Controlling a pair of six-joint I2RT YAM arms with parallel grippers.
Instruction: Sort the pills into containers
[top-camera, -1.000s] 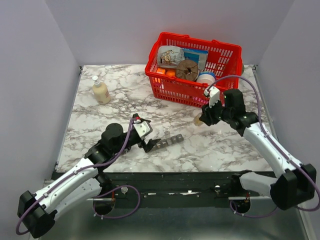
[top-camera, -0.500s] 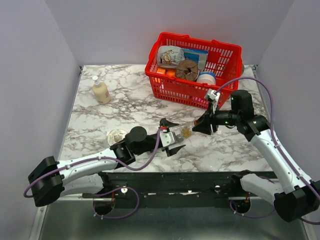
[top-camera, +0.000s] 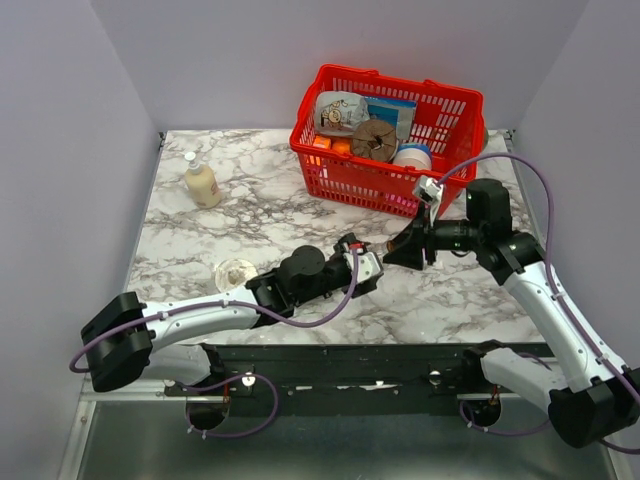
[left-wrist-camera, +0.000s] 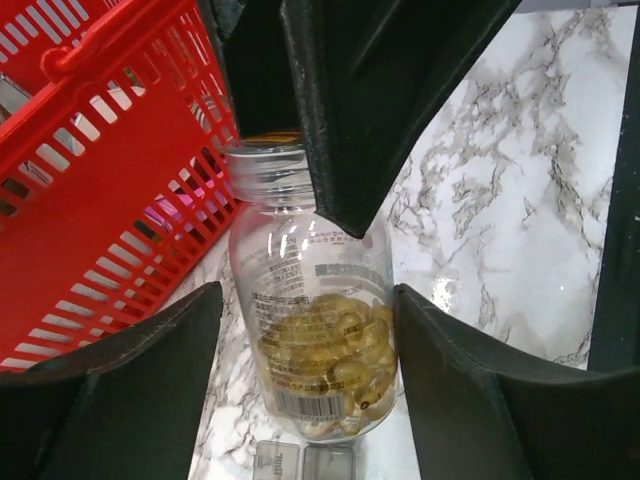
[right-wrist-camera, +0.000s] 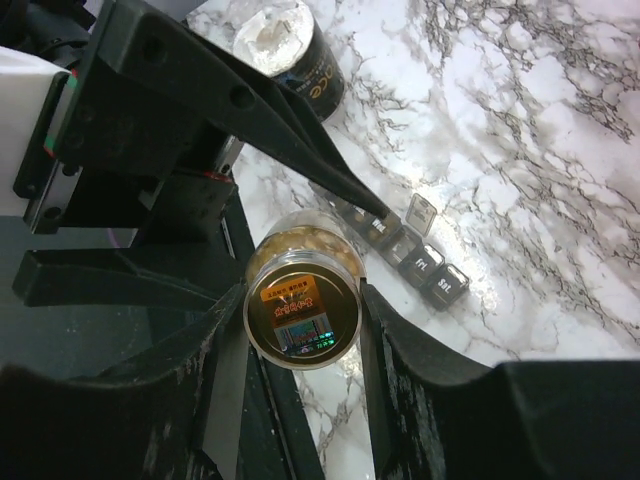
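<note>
The pills (left-wrist-camera: 335, 360) are yellow-tan capsules massed in the bottom of a clear bottle (left-wrist-camera: 300, 270) hanging in the air. My right gripper (right-wrist-camera: 300, 295) is shut on the bottle near its threaded neck, and the bottle's gold round end (right-wrist-camera: 302, 312) faces the right wrist camera. My left gripper (left-wrist-camera: 308, 290) is closing its fingertips around the bottle's body. In the top view the two grippers meet, left (top-camera: 366, 260) and right (top-camera: 402, 250). The containers, a dark grey organiser strip (right-wrist-camera: 425, 262), lie just under the bottle with one lid (right-wrist-camera: 421, 212) raised.
A red mesh basket (top-camera: 335, 170) full of goods stands at the back right, close behind the bottle (left-wrist-camera: 90, 210). A cream pump bottle (top-camera: 201, 183) is at the back left. A dark round tub with a whitish top stands near the front left.
My left arm swung right from the organiser to the bottle and its wide jaws closed in on it. The right gripper turned the bottle toward the left arm.
</note>
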